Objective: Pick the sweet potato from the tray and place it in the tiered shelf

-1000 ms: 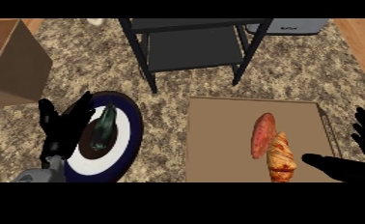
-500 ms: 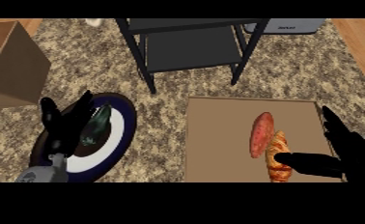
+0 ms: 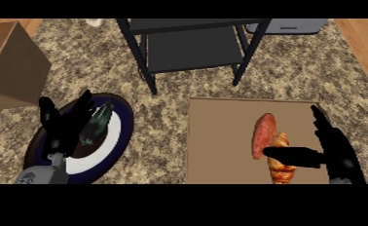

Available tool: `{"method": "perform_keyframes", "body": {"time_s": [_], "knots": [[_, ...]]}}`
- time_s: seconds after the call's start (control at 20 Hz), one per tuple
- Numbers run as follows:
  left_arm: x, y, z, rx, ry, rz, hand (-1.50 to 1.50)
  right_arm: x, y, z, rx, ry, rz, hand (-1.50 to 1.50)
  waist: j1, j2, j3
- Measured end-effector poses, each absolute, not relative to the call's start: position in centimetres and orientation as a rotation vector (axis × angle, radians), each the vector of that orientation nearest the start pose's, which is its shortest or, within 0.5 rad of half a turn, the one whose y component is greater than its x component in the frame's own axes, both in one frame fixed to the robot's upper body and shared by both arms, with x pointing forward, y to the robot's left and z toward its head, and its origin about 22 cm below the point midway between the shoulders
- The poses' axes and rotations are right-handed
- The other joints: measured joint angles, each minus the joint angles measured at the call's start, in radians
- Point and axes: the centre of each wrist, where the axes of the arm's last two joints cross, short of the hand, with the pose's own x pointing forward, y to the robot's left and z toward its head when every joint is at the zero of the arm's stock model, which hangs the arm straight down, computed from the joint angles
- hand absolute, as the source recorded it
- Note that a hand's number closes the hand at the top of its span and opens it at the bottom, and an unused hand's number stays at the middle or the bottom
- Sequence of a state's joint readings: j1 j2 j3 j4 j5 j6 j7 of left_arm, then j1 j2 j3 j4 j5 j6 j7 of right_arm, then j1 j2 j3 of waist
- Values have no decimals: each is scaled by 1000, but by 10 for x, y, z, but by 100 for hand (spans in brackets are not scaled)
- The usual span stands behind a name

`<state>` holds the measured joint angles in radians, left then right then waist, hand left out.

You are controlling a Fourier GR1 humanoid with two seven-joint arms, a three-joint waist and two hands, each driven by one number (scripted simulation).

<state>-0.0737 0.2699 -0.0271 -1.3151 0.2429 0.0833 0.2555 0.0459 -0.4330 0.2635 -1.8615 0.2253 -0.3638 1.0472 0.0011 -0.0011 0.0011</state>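
Reaching with spread fingers, the right hand is nearing the sweet potato, ungrasped on the tray; the shelf is waiting.

The black right hand covered part of the golden-brown croissant; the brown cardboard box was cut off at left.

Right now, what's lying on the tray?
On the tray lie a sweet potato and, beside it, a croissant. The right hand reaches across with its thumb over the croissant's middle, hiding that part.
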Motion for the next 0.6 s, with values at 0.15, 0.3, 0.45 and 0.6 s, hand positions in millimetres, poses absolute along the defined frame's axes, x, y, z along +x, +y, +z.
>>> {"method": "perform_keyframes", "body": {"time_s": [0.15, 0.3, 0.45, 0.6], "knots": [[254, 289, -25, 89, -1127, 47, 0, 220, -241, 63, -570, -826, 85, -150, 0, 0, 0], [251, 291, -26, 94, -1133, 49, 0, 224, -237, 58, -579, -810, 88, -150, 0, -1, 0], [254, 296, -24, 94, -1127, 46, 0, 229, -226, 45, -602, -788, 106, -150, 1, 0, 0], [251, 293, -23, 92, -1118, 43, 0, 228, -224, 37, -622, -763, 110, -150, 1, 0, 0]]}}
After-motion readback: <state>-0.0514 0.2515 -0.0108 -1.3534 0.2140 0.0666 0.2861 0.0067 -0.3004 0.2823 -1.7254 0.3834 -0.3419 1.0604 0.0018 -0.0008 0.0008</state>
